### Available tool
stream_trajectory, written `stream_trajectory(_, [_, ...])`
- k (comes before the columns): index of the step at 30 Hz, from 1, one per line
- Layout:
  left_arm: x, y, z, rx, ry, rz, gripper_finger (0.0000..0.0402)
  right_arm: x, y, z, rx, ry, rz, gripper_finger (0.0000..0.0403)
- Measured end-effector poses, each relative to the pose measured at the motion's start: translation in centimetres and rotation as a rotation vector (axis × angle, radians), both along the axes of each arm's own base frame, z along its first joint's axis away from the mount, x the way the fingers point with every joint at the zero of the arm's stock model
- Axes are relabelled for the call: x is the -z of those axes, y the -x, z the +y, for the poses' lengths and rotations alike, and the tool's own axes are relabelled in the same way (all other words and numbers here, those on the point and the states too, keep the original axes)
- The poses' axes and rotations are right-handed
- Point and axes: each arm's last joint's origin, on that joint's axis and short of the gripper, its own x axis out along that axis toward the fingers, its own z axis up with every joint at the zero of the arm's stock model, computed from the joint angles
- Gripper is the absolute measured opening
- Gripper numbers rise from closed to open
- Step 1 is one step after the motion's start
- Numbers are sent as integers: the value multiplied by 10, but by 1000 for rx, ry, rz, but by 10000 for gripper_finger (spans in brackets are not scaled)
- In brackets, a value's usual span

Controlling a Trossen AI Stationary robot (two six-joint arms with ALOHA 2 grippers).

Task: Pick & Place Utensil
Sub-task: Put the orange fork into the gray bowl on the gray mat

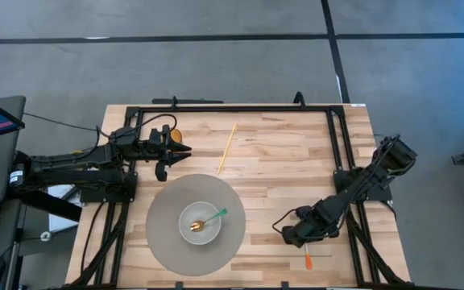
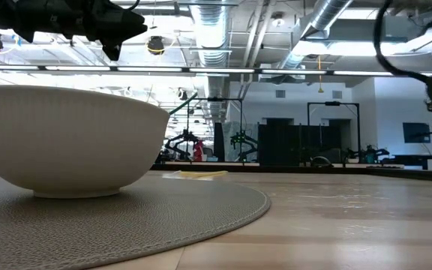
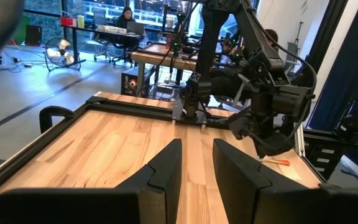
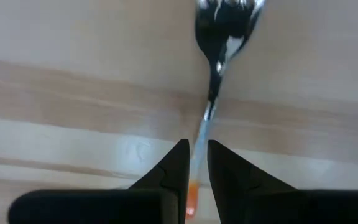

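A metal utensil (image 4: 211,87) with a silver head (image 4: 229,15) and an orange handle end (image 1: 307,259) is near the table's near right corner. My right gripper (image 4: 197,152) (image 1: 291,235) comes down on it, fingers slightly open around the handle. My left gripper (image 1: 184,150) (image 3: 197,146) hovers above the table's left part, beyond a white bowl (image 1: 187,228), with a narrow gap between its fingers and nothing in them. The bowl stands on a round grey placemat (image 1: 167,242) and has a gold spoon with a green handle (image 1: 209,219) resting in it. My right gripper has the utensil's thin handle (image 4: 200,142) between its two fingers, one on each side, closer to the orange end (image 4: 192,198) than to the head. The fingers come from above, slanting down, and lie across the handle. Whether the utensil is off the wood, I cannot tell.
A thin yellow stick (image 1: 227,147) lies on the wood beyond the placemat, near the table's middle. A black frame (image 1: 216,108) runs along the far, left and right edges. Bare wood shows between the placemat and my right gripper. People sit at desks in the room behind.
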Motion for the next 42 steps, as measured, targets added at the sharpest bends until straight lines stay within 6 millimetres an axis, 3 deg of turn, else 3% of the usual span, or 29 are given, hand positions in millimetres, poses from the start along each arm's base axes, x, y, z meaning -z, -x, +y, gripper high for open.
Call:
stream_trajectory(7, [0, 0, 0, 0, 0, 0, 92, 7, 3, 0, -14, 53, 35, 52])
stream_trajectory(17, [0, 0, 0, 0, 0, 4, 92, 15, -9, -11, -83, 66, 22, 51])
stream_trajectory(23, [0, 0, 0, 0, -3, 2, 92, 16, -12, -14, -124, 49, 18, 9])
stream_trajectory(30, [0, 0, 0, 0, -5, -4, 92, 14, -14, -17, -191, 69, -18, 8])
stream_trajectory(35, [-1, 0, 0, 0, -6, -9, 92, -1, -19, -26, -261, 240, 15, 9])
stream_trajectory(39, [-1, 0, 0, 0, -7, -11, 92, -35, -29, -30, -358, 393, -78, 4])
stream_trajectory(42, [-1, 0, 0, 0, -7, -15, 92, -61, -34, -33, -484, 609, -181, 4])
